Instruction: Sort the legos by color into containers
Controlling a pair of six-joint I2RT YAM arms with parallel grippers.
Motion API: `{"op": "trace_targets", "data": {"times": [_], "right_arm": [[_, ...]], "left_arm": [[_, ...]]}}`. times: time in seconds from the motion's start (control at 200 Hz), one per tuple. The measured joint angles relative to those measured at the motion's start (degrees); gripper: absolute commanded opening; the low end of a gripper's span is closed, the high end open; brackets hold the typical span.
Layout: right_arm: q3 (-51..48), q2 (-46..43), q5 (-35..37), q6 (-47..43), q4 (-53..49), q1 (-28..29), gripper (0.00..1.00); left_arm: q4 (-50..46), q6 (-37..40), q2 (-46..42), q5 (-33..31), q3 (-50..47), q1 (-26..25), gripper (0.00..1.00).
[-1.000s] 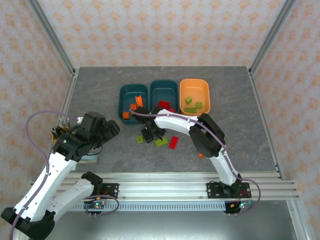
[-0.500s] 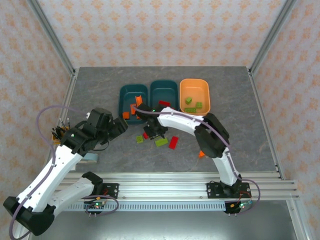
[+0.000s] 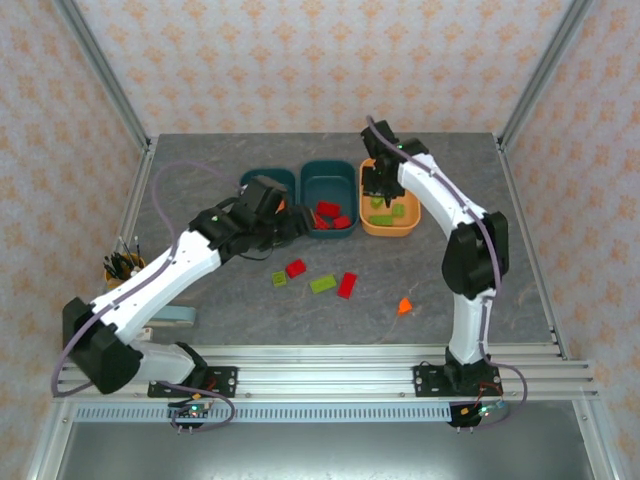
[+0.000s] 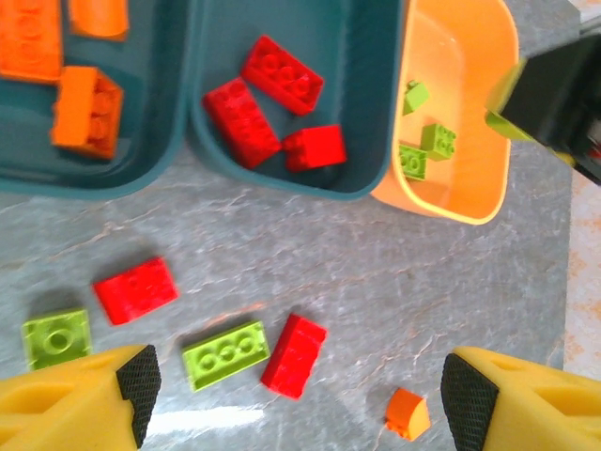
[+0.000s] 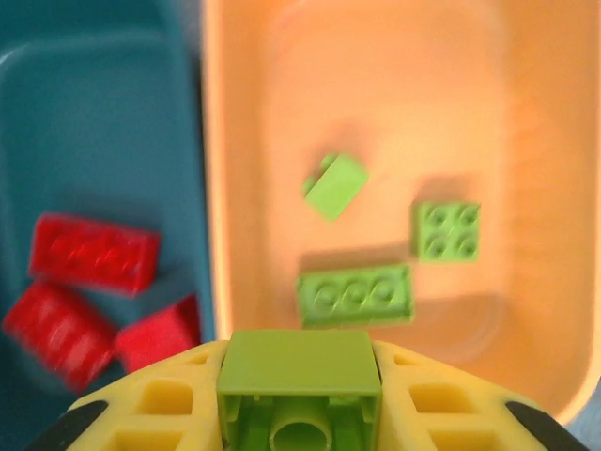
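Right tool [image 5: 299, 404] pinches one lime green brick [image 5: 299, 371] right above the orange tub [image 5: 376, 94], upper centre of the overhead frame. That's green's home, so it looks set to drop. Three lime bricks [image 5: 355, 296] lie inside. Left tool [image 4: 296, 390] gapes wide, empty, over the desk [image 4: 451, 272] strays, likely choosing: two red bricks [image 4: 136, 289], two loose lime bricks [image 4: 225, 354], one orange wedge [image 4: 407, 413]. Middle teal tub [image 4: 357, 66] holds three reds [image 4: 282, 73].

I read a lime green brick [image 5: 299, 371] between the yellow fingers [image 5: 202, 366] of my right pincer [image 5: 299, 413]. There are lime bricks [image 5: 355, 294] in the orange tub [image 5: 376, 85] and red bricks [image 5: 92, 252] in a dark teal tub [image 5: 94, 113]. The tabletop [image 4: 376, 272] is veined grey, and the walls [image 3: 320, 60] are peach with a floral pattern.
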Motion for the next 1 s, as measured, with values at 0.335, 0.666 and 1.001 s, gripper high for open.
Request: {"op": "trace_targets", "data": {"times": [0.335,0.666,1.001], "right_arm": [[24.5,23.0,-0.1,2.8,-4.8,-8.0,0.35],[28.1,28.2,-1.7,4.5,-8.1,-8.2,0.6],[17.4,12.7,-1.9,4.5,-6.5,-6.6,0.59]], "left_arm": [[2.6,1.4,9.1,1.8,6.6,-1.1,0.81],[2.2,3.7,10.0,1.7,8.1,-1.1,0.8],[-0.4,7.0,10.0,1.7,8.1,-2.2,0.78]]}}
